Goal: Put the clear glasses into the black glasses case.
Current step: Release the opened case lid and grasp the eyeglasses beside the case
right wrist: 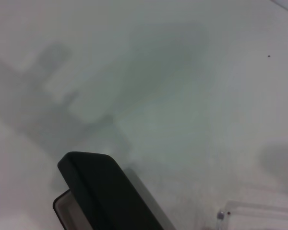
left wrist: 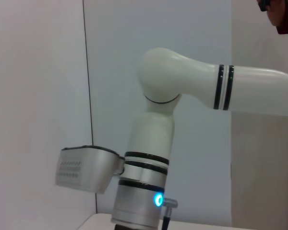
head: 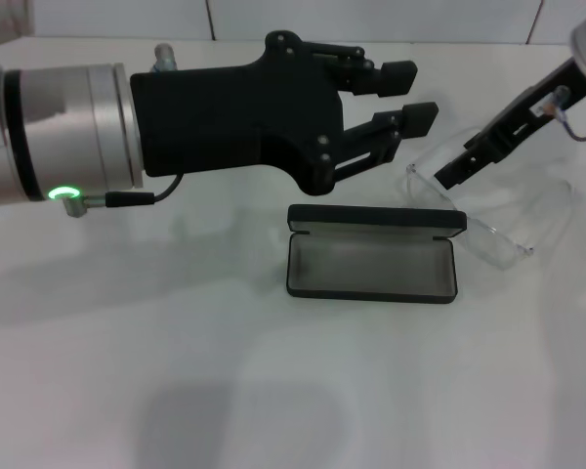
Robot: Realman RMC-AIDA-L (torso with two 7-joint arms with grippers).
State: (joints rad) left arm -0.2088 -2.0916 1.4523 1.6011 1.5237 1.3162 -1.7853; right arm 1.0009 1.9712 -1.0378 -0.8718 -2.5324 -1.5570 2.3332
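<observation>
Black glasses case [head: 372, 252] lies open on the desk [head: 176, 371], roughly mid-desk, lid [head: 376, 219] standing up on the far side, grey lining showing, nothing in it. Long axis runs left-right, parallel to the desk's near edge.

Clear glasses [head: 498, 210] are just beside the case's right end, toward the right edge of the desk. Lens arc runs diagonally to the case. Can't tell if they're fully resting on the desk or lifted.

Right gripper [head: 456, 174] comes in from the far right corner, angled down, tip at the glasses' left end near the case lid. Can't tell whether its fingers are closed on the frame or just touching it. It's clearly the nearer arm. The right wrist view only catches a case corner [right wrist: 105, 191] and a bit of clear frame [right wrist: 259, 213].

Left gripper [head: 398, 100] is raised above the desk, pointing right, beyond the case's far side; fingers apart, holding nothing. Left wrist view shows only the other arm and a wall.

My read: the move is short, glasses go left and toward the near edge into the tray, axes not aligned yet.
</observation>
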